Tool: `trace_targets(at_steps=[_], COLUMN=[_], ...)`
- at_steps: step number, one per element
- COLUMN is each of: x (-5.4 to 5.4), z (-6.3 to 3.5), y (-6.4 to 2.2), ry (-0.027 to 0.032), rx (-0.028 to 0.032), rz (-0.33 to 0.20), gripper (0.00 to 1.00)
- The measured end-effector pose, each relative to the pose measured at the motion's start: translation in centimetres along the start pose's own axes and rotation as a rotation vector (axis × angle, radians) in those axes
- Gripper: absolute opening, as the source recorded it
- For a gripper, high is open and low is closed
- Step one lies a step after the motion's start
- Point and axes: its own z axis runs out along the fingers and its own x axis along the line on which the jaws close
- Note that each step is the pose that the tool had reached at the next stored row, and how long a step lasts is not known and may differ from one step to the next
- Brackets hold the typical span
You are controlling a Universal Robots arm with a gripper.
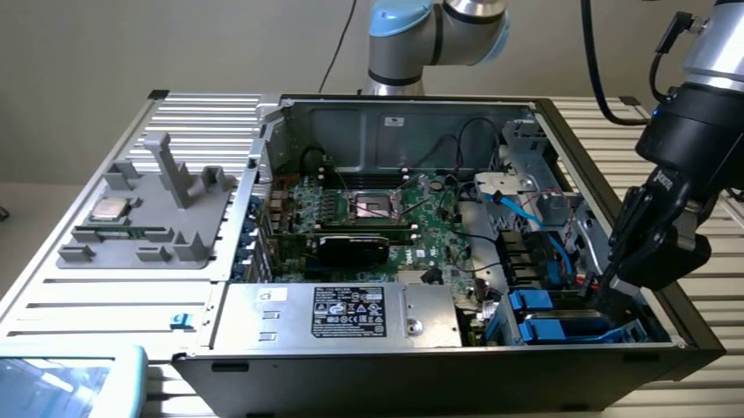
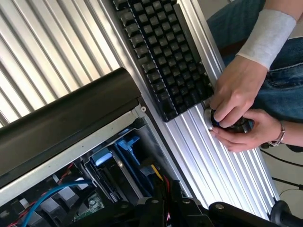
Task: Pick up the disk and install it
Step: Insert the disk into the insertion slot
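Observation:
An open computer case (image 1: pixel 605 361) lies on a ribbed metal table. In its drive bay, at the exterior view's lower right, sit blue plastic brackets (image 1: pixel 546 301), and a flat blue-edged disk (image 1: pixel 570 331) lies in the lowest slot. My black gripper (image 1: pixel 609 280) reaches down into that bay just above the brackets, closed on something thin. In the wrist view the gripper's dark body (image 2: pixel 163 208) hangs over the same bay, where a blue bracket (image 2: pixel 124 144) and blue cables show. Whether the fingers touch the disk is hidden.
A silver box with a black-and-white sticker (image 1: pixel 348 311) sits beside the bay, with the motherboard (image 1: pixel 372 209) behind it. A grey fixture plate (image 1: pixel 152 218) holds a small silver chip (image 1: pixel 111 209). A person's hands (image 2: pixel 236 109) rest on a knob by a black keyboard (image 2: pixel 161 52).

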Motion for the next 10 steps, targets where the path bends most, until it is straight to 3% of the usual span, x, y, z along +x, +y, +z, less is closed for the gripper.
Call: trace_targets(at_steps=[7,10], x=[0.04,0.05], z=[0.02,0.02], y=[-0.02,-0.02], ry=[-0.0011,-0.0079], rx=[-0.0006,-0.0030], rz=[0.000,0.001], gripper=[0.15,0.15])
